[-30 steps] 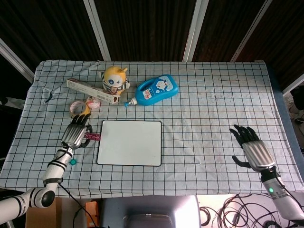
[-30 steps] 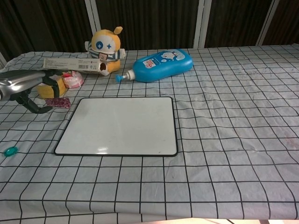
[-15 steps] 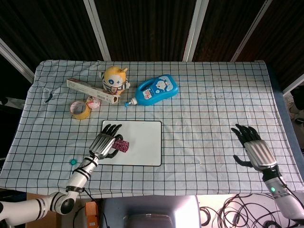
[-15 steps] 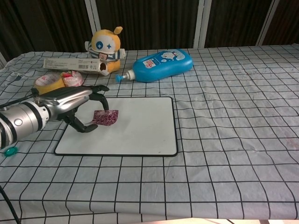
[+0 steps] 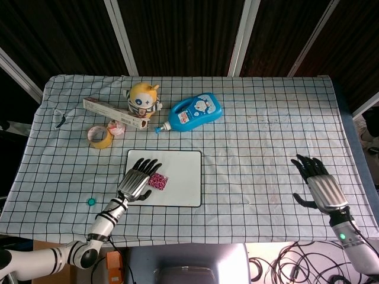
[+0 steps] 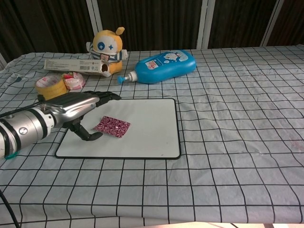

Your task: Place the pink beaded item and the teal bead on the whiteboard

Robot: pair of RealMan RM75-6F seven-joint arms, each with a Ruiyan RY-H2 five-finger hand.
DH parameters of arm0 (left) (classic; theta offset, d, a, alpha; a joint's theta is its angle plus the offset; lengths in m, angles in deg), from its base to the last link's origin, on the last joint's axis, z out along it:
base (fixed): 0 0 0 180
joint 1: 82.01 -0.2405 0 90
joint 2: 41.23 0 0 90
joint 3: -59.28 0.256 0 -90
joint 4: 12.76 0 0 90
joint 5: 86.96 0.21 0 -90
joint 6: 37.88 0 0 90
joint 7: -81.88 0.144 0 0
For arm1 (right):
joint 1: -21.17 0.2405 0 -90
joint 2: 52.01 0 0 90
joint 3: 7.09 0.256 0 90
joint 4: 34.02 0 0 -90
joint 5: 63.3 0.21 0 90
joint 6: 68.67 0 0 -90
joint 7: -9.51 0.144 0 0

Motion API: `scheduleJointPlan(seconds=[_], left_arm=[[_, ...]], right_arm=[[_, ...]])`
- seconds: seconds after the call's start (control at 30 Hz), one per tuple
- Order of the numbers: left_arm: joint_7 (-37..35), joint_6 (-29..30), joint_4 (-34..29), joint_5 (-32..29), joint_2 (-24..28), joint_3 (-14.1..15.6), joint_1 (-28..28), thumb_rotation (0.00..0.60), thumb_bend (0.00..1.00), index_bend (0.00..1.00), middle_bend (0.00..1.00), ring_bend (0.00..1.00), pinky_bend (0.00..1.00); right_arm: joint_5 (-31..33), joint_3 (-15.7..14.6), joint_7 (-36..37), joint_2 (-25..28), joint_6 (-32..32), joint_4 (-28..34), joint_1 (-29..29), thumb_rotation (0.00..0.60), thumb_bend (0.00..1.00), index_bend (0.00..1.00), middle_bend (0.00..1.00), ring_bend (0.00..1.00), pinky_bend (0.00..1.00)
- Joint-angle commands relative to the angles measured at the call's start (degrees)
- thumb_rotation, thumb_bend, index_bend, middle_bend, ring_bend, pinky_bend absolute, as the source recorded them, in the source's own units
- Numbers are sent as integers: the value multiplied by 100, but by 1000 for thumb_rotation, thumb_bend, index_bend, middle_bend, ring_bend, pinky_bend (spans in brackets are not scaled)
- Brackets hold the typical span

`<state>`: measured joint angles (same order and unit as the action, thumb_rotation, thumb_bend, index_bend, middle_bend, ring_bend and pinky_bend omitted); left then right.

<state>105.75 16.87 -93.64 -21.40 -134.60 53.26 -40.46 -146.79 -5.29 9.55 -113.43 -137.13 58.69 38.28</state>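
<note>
The pink beaded item (image 5: 157, 181) (image 6: 112, 126) lies flat on the left part of the whiteboard (image 5: 180, 168) (image 6: 147, 128). My left hand (image 5: 138, 178) (image 6: 76, 110) hovers just left of it over the board's edge, fingers stretched out and apart, holding nothing. The thumb curls close to the item's left corner. The teal bead (image 5: 90, 202) sits on the checked cloth left of the board, near the front edge. My right hand (image 5: 317, 186) hovers far right over the cloth, fingers spread and empty; only the head view shows it.
Behind the board lie a yellow tape roll (image 5: 99, 136) (image 6: 51, 86), a long carton (image 5: 115, 113), a yellow plush toy (image 5: 144, 97) (image 6: 106, 49) and a blue bottle (image 5: 194, 112) (image 6: 164, 66) on its side. The table's front edge runs close below both hands.
My left hand carried the pink beaded item from left of the whiteboard onto it and let go; the item now lies flat. The right hand barely shifted.
</note>
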Motion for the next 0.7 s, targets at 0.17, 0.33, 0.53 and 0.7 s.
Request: scheduleJointPlan(seconds=[0.17, 0.33, 0.53, 0.7], left_arm=[[309, 922, -1190, 280, 1317, 467, -723, 600, 361, 343, 0, 0, 56], [309, 973, -1460, 23, 1860, 731, -1065, 600, 364, 356, 0, 0, 62], [11, 857, -1151, -116, 1876, 838, -1294, 600, 376, 357, 0, 0, 60], [-320, 701, -663, -38, 1646, 886, -1411, 600, 354, 354, 0, 0, 60]], right_arm=[[-60, -31, -11, 9, 20, 29, 3, 600, 236, 0, 0, 0, 0], [-67, -27, -124, -48, 17, 46, 10, 600, 237, 0, 0, 0, 0], [-51, -45, -276, -114, 86, 69, 37, 600, 236, 0, 0, 0, 0], [-28, -36, -312, -126, 116, 80, 55, 600, 237, 0, 0, 0, 0]])
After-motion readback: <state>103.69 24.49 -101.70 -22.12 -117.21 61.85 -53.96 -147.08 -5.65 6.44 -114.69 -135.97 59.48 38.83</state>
